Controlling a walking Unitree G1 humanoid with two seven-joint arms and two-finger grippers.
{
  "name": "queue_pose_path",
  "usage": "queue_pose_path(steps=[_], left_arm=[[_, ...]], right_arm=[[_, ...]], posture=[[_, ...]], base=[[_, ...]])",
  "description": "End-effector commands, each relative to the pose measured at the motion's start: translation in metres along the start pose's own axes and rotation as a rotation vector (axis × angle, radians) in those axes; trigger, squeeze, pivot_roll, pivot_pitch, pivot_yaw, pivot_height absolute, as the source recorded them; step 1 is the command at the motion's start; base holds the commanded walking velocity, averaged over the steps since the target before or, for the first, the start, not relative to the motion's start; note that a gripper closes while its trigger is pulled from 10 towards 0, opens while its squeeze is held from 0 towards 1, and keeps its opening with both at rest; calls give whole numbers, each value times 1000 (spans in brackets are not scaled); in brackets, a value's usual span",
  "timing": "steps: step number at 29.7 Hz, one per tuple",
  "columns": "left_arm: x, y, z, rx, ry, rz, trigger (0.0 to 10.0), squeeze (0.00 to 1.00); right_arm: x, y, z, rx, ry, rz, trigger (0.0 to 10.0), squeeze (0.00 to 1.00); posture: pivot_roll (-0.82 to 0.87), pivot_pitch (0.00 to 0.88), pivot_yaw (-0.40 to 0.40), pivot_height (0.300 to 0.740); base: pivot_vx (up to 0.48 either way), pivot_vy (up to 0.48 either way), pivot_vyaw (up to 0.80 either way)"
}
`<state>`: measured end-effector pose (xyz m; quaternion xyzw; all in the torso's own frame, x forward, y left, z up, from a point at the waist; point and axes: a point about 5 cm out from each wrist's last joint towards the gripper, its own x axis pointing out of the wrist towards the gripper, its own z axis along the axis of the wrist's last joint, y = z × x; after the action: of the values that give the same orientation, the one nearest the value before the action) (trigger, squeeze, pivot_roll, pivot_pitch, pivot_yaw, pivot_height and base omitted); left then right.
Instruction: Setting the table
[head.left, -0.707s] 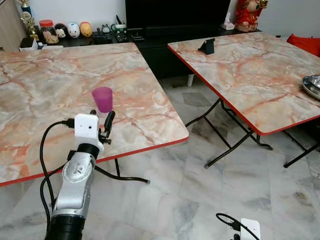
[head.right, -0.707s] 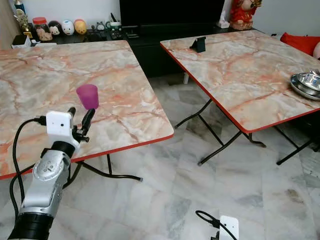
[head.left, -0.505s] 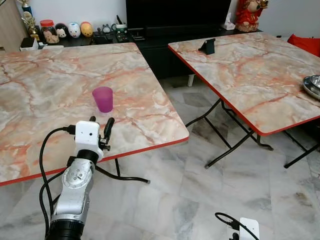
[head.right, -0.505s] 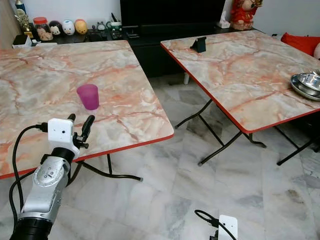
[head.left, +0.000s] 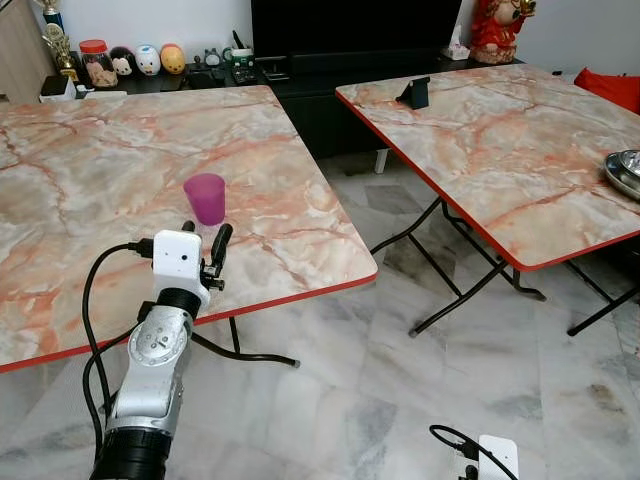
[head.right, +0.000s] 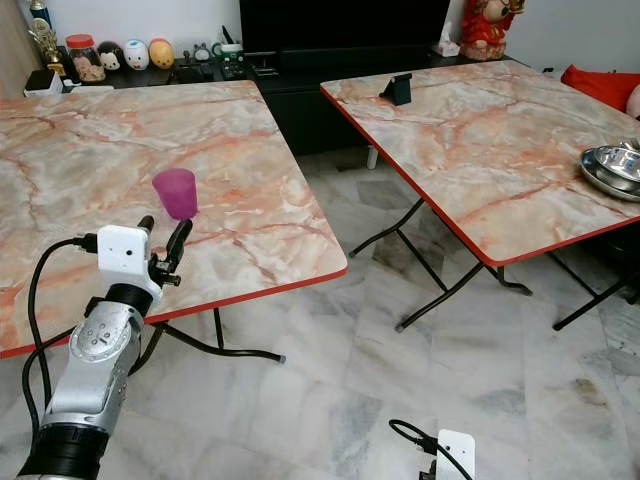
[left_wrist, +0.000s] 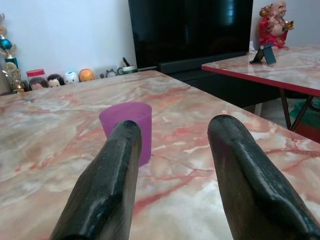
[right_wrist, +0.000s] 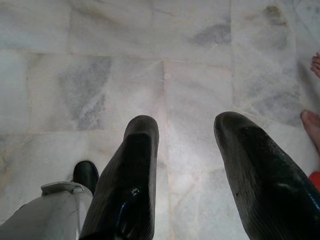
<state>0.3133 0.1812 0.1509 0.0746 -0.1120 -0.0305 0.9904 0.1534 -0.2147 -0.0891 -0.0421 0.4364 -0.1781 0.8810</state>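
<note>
A purple plastic cup (head.left: 205, 197) stands upright on the left marble table (head.left: 90, 170), near its front right part. My left gripper (head.left: 205, 230) hovers just short of the cup, level with the table's front edge, and is open with nothing between its fingers. In the left wrist view the cup (left_wrist: 126, 129) stands a little beyond the fingertips, partly behind one finger (left_wrist: 117, 165). My right gripper (right_wrist: 185, 125) hangs low and is open over the floor.
A second marble table (head.left: 500, 140) stands to the right, across a gap of marble floor (head.left: 400, 350). It carries a stack of metal bowls (head.right: 612, 168) at its right edge and a dark stand (head.left: 415, 93). A TV cabinet (head.left: 300, 70) with ornaments lines the back wall. A person's foot (right_wrist: 311, 125) is beside my right gripper.
My left gripper drew back and down from the cup half a second ago, then rose forward again to nearly where it was. The cup has not moved.
</note>
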Motion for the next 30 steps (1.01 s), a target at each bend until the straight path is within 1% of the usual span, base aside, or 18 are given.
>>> queue_pose_path(steps=[1,15,21,30], left_arm=[[4,-2,5,-17,-12,-8,10000,0],[7,-2,9,-28,-19,-4,10000,0],[8,-2,9,-28,-20,-4,10000,0],[8,-2,10,-25,-20,-13,10000,0]], right_arm=[[1,1,7,4,-26,-2,10000,0],[2,1,10,-4,-44,-1,10000,0],[2,2,11,-25,-49,8,10000,0],[1,5,11,-21,-45,11,10000,0]], posture=[[125,0,-54,728],[125,0,-56,728],[125,0,-56,728],[129,0,-57,728]], base=[[277,0,0],[318,0,0],[322,0,0],[323,0,0]])
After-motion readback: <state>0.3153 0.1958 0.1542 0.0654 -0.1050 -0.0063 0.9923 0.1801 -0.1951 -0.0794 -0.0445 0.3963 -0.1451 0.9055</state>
